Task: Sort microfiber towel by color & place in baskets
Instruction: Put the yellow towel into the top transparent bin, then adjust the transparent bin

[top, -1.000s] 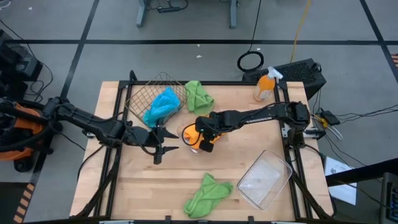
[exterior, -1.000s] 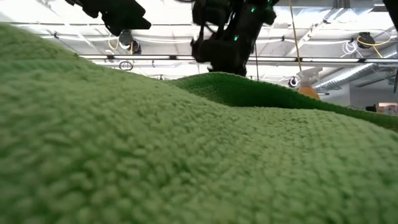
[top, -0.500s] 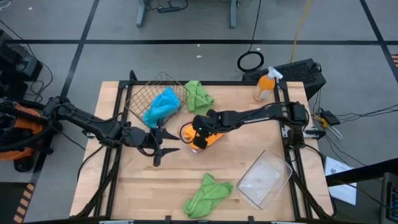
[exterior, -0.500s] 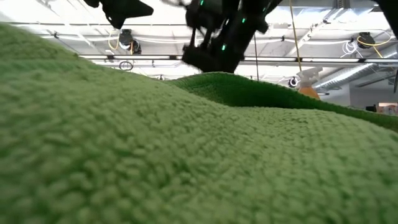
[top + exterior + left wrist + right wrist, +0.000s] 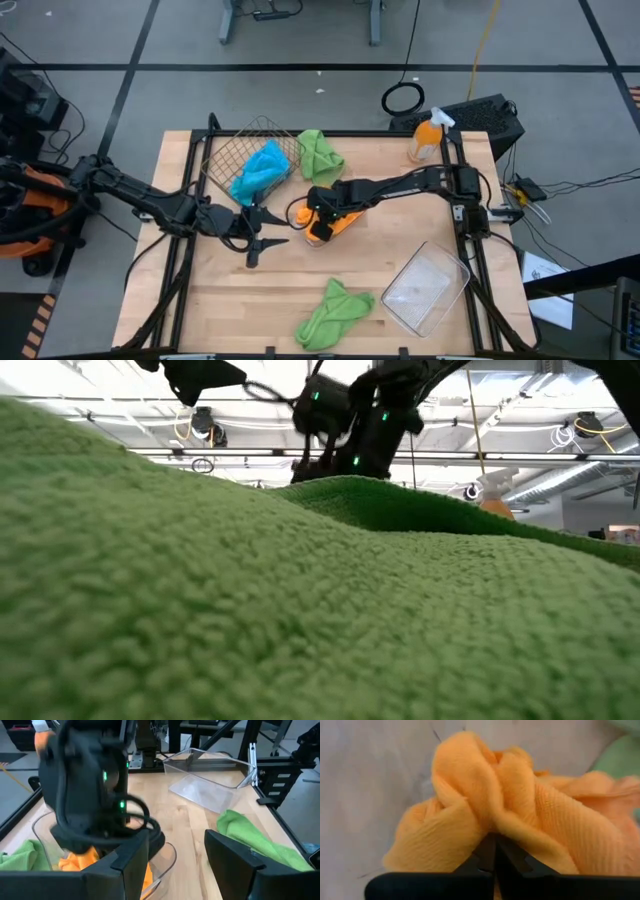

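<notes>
My right gripper (image 5: 318,222) is shut on an orange towel (image 5: 520,810) over a clear tray (image 5: 169,854) at the table's middle. My left gripper (image 5: 262,240) stands open just left of that tray with nothing between its fingers (image 5: 131,856). A blue towel (image 5: 262,166) lies in the dark wire basket (image 5: 222,150) at the far left. One green towel (image 5: 320,152) lies beside the basket. Another green towel (image 5: 335,312) lies at the near edge and fills the low view (image 5: 300,610). My right gripper pinches a bunched fold of the orange towel (image 5: 492,827) between its two shut fingers. The fingers slant down from above, coming from the table's right. The cloth bulges slack around the fingertips, and its lower part (image 5: 80,861) rests inside the clear tray.
A second clear tray (image 5: 425,288) lies at the near right. An orange spray bottle (image 5: 425,137) stands at the far right corner. Bare wood shows between the two trays and along the near left.
My right gripper has sunk and gone a little toward the table's left edge with the orange towel, which has come down into the clear tray. The left arm has kept still.
</notes>
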